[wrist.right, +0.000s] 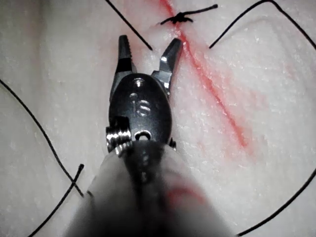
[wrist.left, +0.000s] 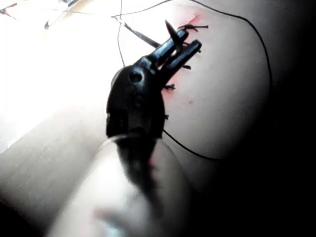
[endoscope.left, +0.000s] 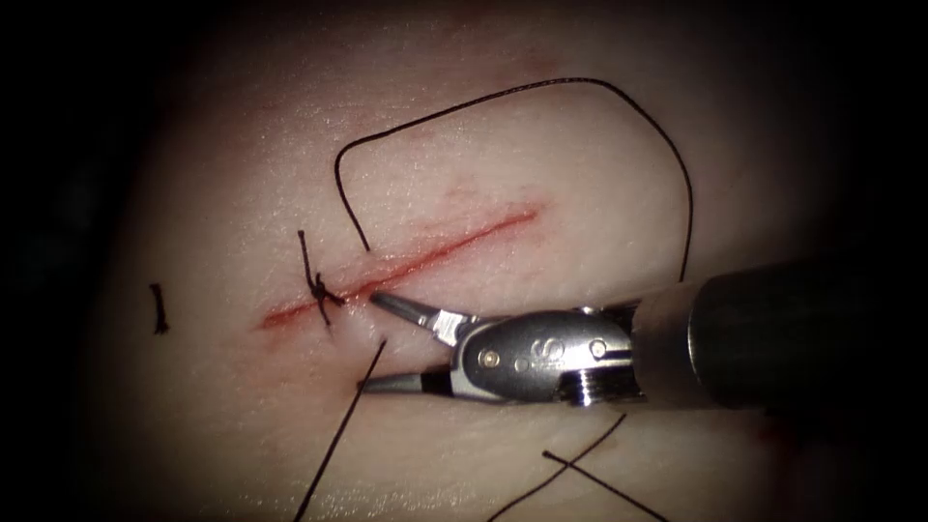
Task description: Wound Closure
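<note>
- While the endoscope view shows the right tool point(endoscope.left: 372, 342) side-on, its own wrist view looks down its back, and both agree that the jaws are spread wide and grip nothing.
- One jaw tip sits at the edge of the cut point(endoscope.left: 435, 249), just beside the knot point(endoscope.left: 320, 288); the other lies flat on the tissue point(endoscope.left: 242, 174), well clear of the cut on its near side.
- The stitch's thread goes into the skin in the gap between the two jaws – not pinched.
- The endoscope view alone takes in the whole run of the thread point(endoscope.left: 580, 82): it rises from near the cut, arcs wide over the far side and drops behind the right tool's shaft.
- That view also shows a short cut end of thread point(endoscope.left: 158, 309) lying by itself, well to the left of the cut.
- The right arm's shaft comes in nearly level from the right, its wrist in line with it and its jaws pointing left at the knot.
- In the left wrist view the left tool point(wrist.left: 182, 44) is a dark outline pointing at a stitched, reddened stretch of tissue.
- A thin dark sliver point(wrist.left: 170, 27) stands up at its tip – needle or thread, I cannot tell, nor whether the tool has hold of it.
</note>
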Robot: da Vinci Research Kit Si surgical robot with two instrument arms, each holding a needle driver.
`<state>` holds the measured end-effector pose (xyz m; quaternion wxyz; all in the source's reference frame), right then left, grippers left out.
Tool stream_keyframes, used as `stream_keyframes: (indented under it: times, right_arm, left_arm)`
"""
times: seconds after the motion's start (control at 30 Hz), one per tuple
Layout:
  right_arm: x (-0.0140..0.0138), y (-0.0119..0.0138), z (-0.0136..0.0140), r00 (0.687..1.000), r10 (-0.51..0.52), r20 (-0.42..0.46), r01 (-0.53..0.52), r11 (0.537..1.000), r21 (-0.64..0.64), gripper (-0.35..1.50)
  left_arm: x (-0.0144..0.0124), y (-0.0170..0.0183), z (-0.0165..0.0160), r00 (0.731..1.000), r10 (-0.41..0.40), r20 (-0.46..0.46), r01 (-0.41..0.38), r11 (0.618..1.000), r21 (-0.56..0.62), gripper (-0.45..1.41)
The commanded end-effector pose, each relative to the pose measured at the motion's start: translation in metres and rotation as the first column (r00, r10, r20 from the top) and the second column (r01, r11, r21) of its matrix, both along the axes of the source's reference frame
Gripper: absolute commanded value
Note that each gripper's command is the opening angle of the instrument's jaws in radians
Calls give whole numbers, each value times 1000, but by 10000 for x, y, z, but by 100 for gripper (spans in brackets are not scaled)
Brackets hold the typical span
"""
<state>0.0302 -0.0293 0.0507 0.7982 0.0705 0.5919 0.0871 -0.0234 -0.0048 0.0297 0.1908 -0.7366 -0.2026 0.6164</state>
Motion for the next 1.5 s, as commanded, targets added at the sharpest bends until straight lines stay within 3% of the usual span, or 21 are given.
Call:
stream_keyframes:
  times: [0.03, 0.1, 0.17, 0.53, 0.73, 0.83, 1.13, 1.3, 1.33, 1.4, 1.47, 1.5]
  right_arm:
    - [5, -9, 2, 1000, 1, -6, -1, 1000, -2, 59]
    - [5, -10, 1, 1000, 1, -6, -1, 1000, -2, 36]
    - [4, -11, 1, 1000, -4, -7, 4, 1000, -15, -35]
    - [-13, -20, -6, 1000, -25, -11, 25, 998, -51, -35]
    - [-22, -51, -33, 998, -66, -4, 65, 996, -64, -35]
    - [-28, -78, -60, 996, -89, -3, 89, 994, -60, -35]
    - [-25, -145, -131, 980, -168, -107, 170, 985, 13, -35]
    - [-3, -146, -150, 977, -171, -125, 174, 984, 19, -35]
    - [1, -139, -147, 980, -150, -133, 154, 988, 24, 12]
    - [3, -130, -141, 984, -121, -129, 126, 992, 30, 83]
    - [3, -124, -137, 988, -99, -117, 104, 994, 33, 103]
    - [-1, -119, -132, 992, -82, -95, 85, 996, 23, 111]
  left_arm:
    - [-7, -9, 5, 1000, -1, 0, 1, 1000, 5, -45]
    - [-8, -9, 5, 1000, -1, 0, 1, 1000, 5, -45]
    - [-7, -9, 5, 1000, 0, 1, 0, 1000, 5, -45]
    - [-1, -7, 5, 1000, 2, 4, -2, 1000, -5, -45]
    - [8, 3, 20, 996, -70, -59, 66, 996, -56, -45]
    - [6, 3, 41, 978, -147, -150, 130, 984, -121, -45]
    - [11, 8, 84, 922, -278, -270, 222, 950, -221, -45]
    - [22, 8, 99, 897, -335, -290, 274, 934, -231, -45]
    - [33, 4, 99, 890, -359, -280, 299, 925, -235, -45]
    - [49, 0, 97, 874, -392, -288, 331, 913, -237, -45]
    - [66, -2, 93, 849, -431, -304, 363, 896, -255, -45]
    - [88, -3, 89, 830, -462, -313, 391, 881, -266, -45]
